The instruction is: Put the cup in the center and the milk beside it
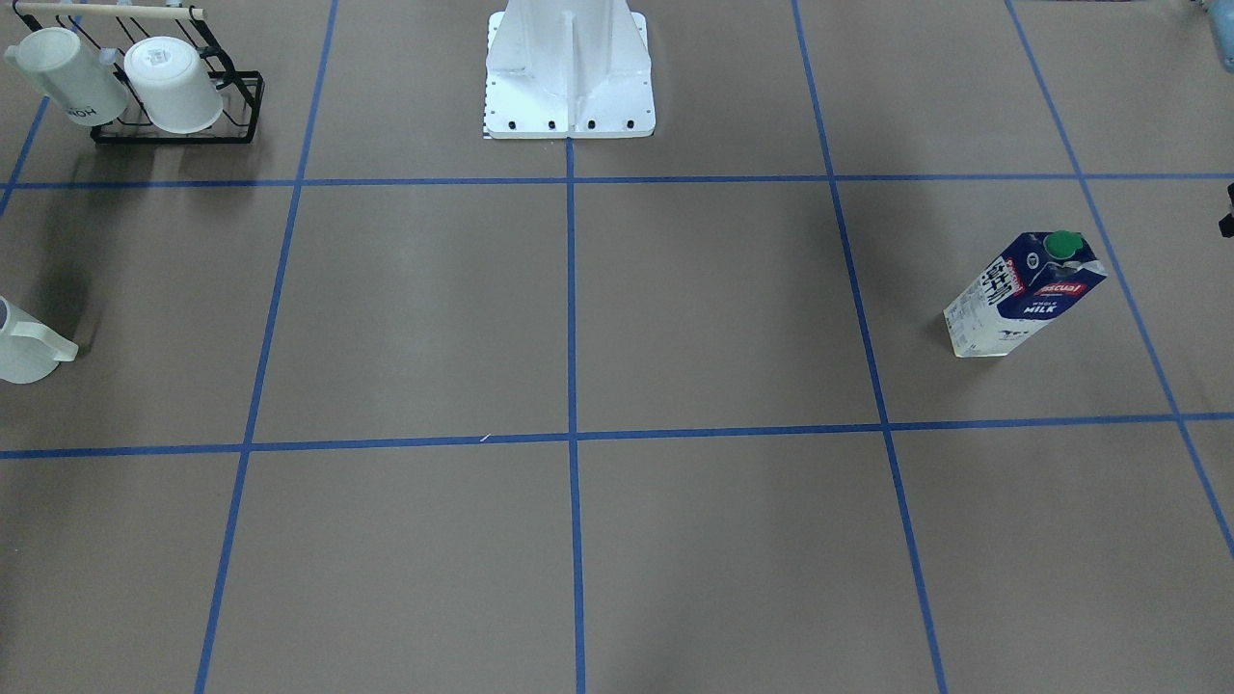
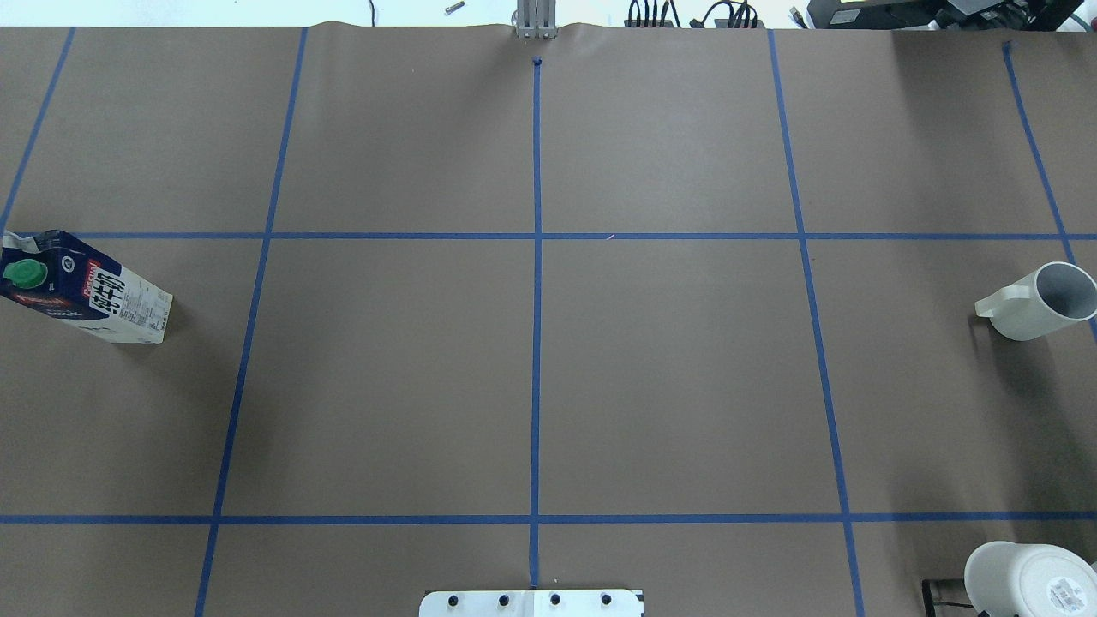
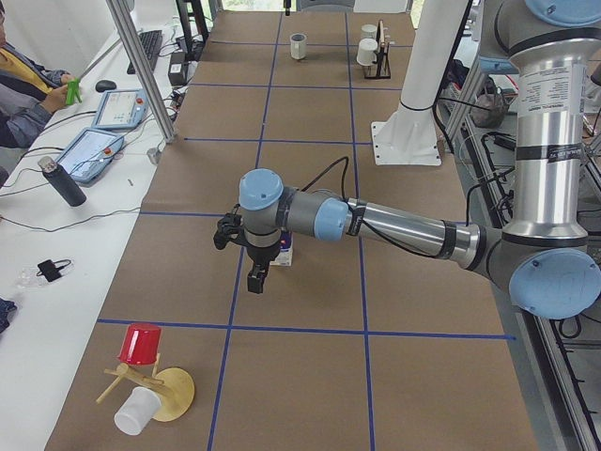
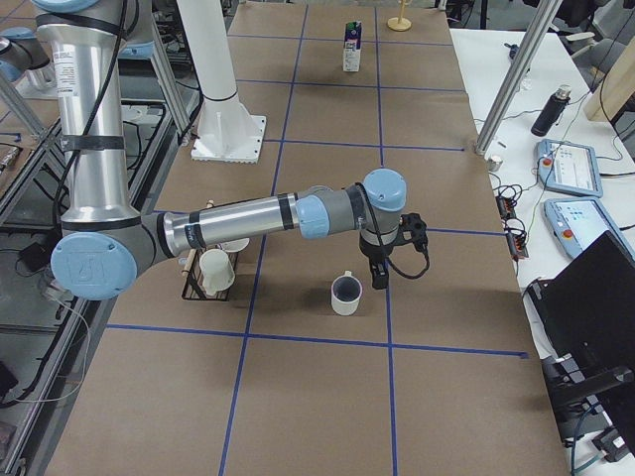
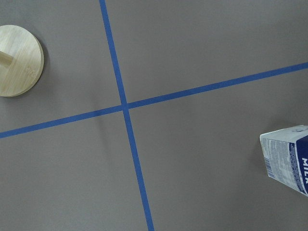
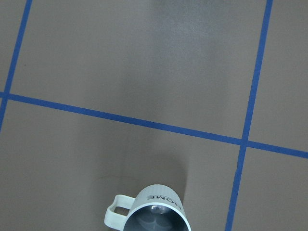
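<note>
The cup (image 2: pixel 1037 300) is a white mug standing at the table's right end; it also shows in the front view (image 1: pixel 19 342), the right side view (image 4: pixel 345 293) and at the bottom of the right wrist view (image 6: pixel 154 214). The milk (image 2: pixel 81 287), a blue and white carton with a green cap, stands at the left end, also in the front view (image 1: pixel 1022 294) and at the left wrist view's right edge (image 5: pixel 288 156). The center (image 2: pixel 537 236) is a bare tape crossing. My left gripper (image 3: pixel 255 277) hangs by the milk and my right gripper (image 4: pixel 380 276) beside the cup. I cannot tell whether either is open or shut.
A black wire rack (image 1: pixel 174 130) with two upturned white mugs stands near the robot's right side. A wooden stand (image 3: pixel 169 393) with a red and a white cup is past the milk. The robot's white base (image 1: pixel 569 77) sits on the middle tape line.
</note>
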Tool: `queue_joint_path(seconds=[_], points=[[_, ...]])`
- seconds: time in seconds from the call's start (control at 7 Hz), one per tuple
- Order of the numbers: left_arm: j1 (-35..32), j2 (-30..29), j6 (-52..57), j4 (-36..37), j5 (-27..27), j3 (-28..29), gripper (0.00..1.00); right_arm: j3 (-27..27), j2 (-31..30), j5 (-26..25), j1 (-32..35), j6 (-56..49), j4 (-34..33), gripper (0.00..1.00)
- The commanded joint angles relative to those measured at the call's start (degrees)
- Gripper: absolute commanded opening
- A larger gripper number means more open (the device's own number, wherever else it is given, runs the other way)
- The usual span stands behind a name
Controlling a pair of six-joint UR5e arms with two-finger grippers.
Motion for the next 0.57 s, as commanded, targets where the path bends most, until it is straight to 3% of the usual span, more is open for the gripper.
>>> queue_joint_path(seconds=[0.0, 0.43], points=[[0.04, 0.22, -0.09, -2.44, 0.05, 0.04, 0.98, 0.02, -0.06, 0.19, -0.17, -0.18, 0.14, 1.00], [-0.05, 0.49, 0.00, -2.82, -0.04, -0.05, 0.98, 0.29, -1.20, -0.07, -0.43, 0.17, 3.55, 1.00]])
